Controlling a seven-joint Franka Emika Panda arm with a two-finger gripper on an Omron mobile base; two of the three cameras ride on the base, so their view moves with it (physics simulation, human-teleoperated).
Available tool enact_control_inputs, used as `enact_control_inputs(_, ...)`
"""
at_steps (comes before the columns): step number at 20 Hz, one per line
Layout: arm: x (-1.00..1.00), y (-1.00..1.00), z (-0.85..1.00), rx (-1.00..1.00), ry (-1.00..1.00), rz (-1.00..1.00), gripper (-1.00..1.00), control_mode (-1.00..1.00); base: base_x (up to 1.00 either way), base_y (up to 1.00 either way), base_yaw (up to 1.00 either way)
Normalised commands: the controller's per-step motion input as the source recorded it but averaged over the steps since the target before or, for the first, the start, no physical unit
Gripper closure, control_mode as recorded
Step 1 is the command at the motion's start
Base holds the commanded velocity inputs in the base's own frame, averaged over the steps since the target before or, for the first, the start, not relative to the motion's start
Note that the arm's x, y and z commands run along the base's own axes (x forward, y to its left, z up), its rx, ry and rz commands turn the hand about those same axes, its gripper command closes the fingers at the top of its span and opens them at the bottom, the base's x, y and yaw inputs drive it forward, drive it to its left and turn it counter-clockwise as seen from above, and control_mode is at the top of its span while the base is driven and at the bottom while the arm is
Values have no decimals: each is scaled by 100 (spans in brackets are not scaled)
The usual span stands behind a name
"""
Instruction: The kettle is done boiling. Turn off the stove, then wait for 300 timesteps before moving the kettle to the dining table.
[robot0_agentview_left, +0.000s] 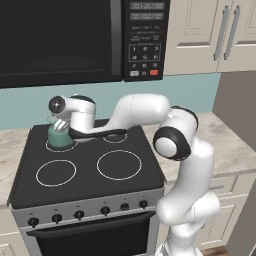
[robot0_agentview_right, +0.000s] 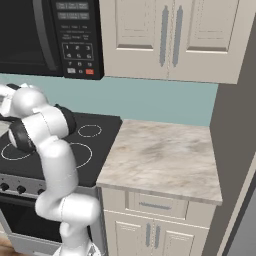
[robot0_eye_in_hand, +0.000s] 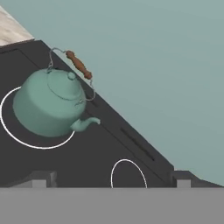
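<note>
One kettle (robot0_eye_in_hand: 51, 104) sits on the stove's (robot0_agentview_left: 85, 172) rear-left burner | gripper (robot0_eye_in_hand: 111, 181) released, jaws wide, hovering just beside it | I judge the pickup step in hand | next: I centre over the arched handle (robot0_eye_in_hand: 78, 64), descend, clamp.

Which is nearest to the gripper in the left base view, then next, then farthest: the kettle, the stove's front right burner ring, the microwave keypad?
1. kettle, on the rear left burner, right at the open gripper.
2. front right burner ring, toward the stove's near right.
3. microwave keypad, up on the wall, upper right.
</note>
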Motion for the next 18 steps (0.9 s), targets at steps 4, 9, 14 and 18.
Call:
enact_control_inputs(4,20,7,-1,-4,-2,0,-100,-100,0,0,0)
enact_control_inputs(9,18,9,-2,-3,-1,0,-100,-100,0,0,0)
enact_control_inputs(14,15,5,-5,-2,0,0,-100,-100,0,0,0)
enact_control_inputs(18,18,3,-1,-2,0,0,-100,-100,0,0,0)
